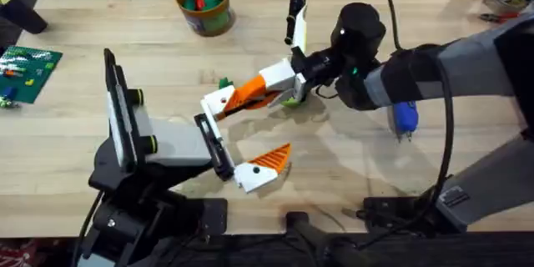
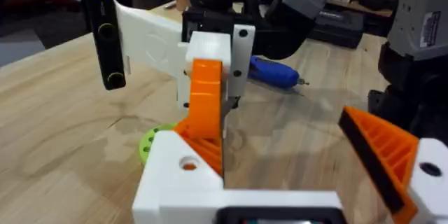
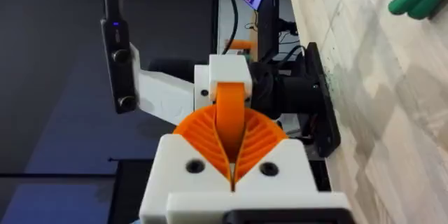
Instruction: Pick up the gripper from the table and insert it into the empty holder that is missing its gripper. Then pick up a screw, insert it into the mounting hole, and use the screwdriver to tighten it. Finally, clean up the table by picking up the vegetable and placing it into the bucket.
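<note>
Orange finger (image 1: 248, 93): rigid, light, ribbed; grip the flat flanks.
Right tool (image 1: 279, 83): clenched on it, mid-bench.
Left tool (image 1: 242, 138): spread, nothing held.

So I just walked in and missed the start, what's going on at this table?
The right tool is shut on the orange ribbed finger, holding its end at the empty white holder on the left arm's rail; whether it is seated is unclear. The left tool is open, its other bracket bearing an orange wedge. The blue screwdriver lies on the table, and a green vegetable is not yet in the bucket.
</note>
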{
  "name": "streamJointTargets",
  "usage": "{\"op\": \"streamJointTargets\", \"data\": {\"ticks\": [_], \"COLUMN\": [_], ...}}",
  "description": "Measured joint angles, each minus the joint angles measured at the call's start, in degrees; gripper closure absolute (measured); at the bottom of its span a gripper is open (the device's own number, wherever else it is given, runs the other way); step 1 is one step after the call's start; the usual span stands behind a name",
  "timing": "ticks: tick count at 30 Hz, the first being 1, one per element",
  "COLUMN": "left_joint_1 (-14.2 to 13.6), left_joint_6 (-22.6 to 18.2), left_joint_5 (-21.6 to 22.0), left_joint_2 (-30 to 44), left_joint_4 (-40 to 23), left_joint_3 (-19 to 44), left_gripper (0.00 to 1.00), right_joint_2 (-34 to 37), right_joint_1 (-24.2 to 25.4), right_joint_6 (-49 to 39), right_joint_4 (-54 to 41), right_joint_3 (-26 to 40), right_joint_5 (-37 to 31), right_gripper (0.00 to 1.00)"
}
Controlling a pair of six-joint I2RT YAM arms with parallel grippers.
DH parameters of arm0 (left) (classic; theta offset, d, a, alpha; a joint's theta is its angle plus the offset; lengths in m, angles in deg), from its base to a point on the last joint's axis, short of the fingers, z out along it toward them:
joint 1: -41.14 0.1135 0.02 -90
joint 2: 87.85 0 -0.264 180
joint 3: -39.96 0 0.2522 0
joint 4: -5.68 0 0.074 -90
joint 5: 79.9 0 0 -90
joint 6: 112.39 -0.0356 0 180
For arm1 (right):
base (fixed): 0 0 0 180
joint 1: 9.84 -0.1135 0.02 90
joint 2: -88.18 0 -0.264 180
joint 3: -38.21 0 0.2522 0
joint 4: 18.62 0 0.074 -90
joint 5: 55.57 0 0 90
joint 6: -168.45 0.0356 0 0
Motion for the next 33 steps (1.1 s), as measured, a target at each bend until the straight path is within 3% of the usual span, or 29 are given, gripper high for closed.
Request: {"op": "streamJointTargets", "data": {"ticks": [4, 7, 9, 13, 14, 16, 33], "left_joint_1": [0.00, 0.00, -0.03, -0.35, -0.35, -0.35, -0.35], "left_joint_6": [0.00, -0.09, -0.27, -0.28, -0.28, -0.28, -0.28], "left_joint_5": [0.00, -0.09, -0.49, -1.31, -1.48, -1.73, -1.99], "left_joint_2": [0.00, -0.01, -0.01, 0.00, 0.00, -0.01, -0.01], "left_joint_4": [0.00, 0.03, 0.03, 0.00, 0.00, -0.01, -0.02], "left_joint_3": [0.00, 0.00, 0.00, 0.00, 0.00, 0.00, 0.00], "left_gripper": [0.015, 0.014, 0.014, 0.014, 0.014, 0.014, 0.015], "right_joint_2": [0.00, 0.00, 0.22, 0.92, 0.99, 1.03, 0.89], "right_joint_1": [0.00, 0.00, 0.00, 0.00, 0.00, 0.00, 0.11], "right_joint_6": [-0.01, 0.39, 0.62, 0.85, 0.80, 0.84, -0.37], "right_joint_4": [0.01, -0.24, -0.48, -0.54, -0.49, -0.49, -0.61], "right_joint_3": [0.00, 0.00, 0.00, 0.00, 0.00, 0.00, 0.00], "right_joint_5": [0.00, -0.13, -0.40, -1.18, -1.22, -1.36, -1.65], "right_gripper": [0.985, 0.827, 0.676, 0.135, 0.049, 0.012, 0.009]}}
